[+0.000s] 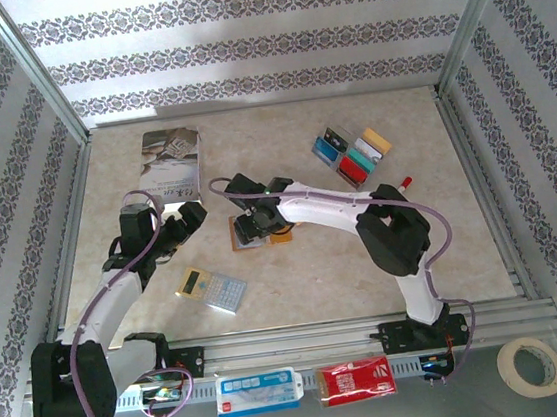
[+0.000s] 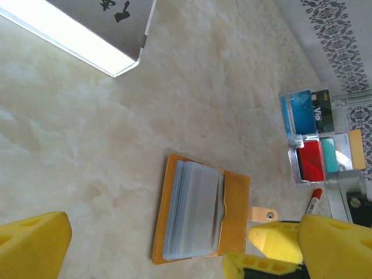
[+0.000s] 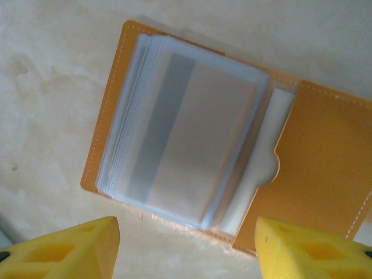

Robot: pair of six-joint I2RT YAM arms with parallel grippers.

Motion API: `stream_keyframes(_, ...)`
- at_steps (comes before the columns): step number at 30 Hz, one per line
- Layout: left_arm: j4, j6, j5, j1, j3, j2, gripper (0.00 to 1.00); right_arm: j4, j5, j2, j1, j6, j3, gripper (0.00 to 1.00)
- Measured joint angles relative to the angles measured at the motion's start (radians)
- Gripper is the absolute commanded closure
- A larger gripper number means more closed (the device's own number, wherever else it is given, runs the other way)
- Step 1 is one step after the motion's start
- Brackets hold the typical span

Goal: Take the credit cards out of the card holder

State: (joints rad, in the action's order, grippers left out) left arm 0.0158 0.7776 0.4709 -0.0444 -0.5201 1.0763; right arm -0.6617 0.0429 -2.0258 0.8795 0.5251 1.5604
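The right gripper (image 3: 185, 226) hangs with its yellow fingers (image 3: 64, 247) partly open and nothing between them, directly over the card holder (image 3: 317, 168). The holder lies opened flat on the marbled table (image 3: 46, 87), its clear sleeves (image 3: 186, 133) face up, a grey band showing through the top one. The left gripper (image 1: 192, 216), wide apart and also empty, sits just left of it, while the credit cards (image 1: 353, 155) lie in a clear tray (image 2: 297, 139) well apart, far right

in the top view the card holder (image 1: 236, 241) is mostly covered by the right gripper (image 1: 256, 226); the book (image 2: 87, 14) is cut off by the left wrist view's top edge.
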Motion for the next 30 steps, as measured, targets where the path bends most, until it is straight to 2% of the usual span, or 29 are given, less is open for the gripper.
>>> stream_keyframes(9,0.004,-0.041,0.044,0.001,-0.001,0.006,0.00,-0.037,0.039,-0.066,0.000,-0.019,0.075,0.37)
stream_keyframes(17,0.008,-0.077,0.065,0.001,-0.002,0.011,0.01,-0.052,0.039,-0.111,-0.014,-0.027,0.068,0.39)
stream_keyframes(24,0.008,-0.101,0.080,0.001,0.002,0.011,0.09,-0.037,0.016,-0.114,-0.038,-0.023,0.032,0.42)
stream_keyframes(30,0.006,-0.100,0.101,0.001,0.031,0.014,0.19,-0.008,0.001,-0.104,-0.051,-0.023,0.003,0.49)
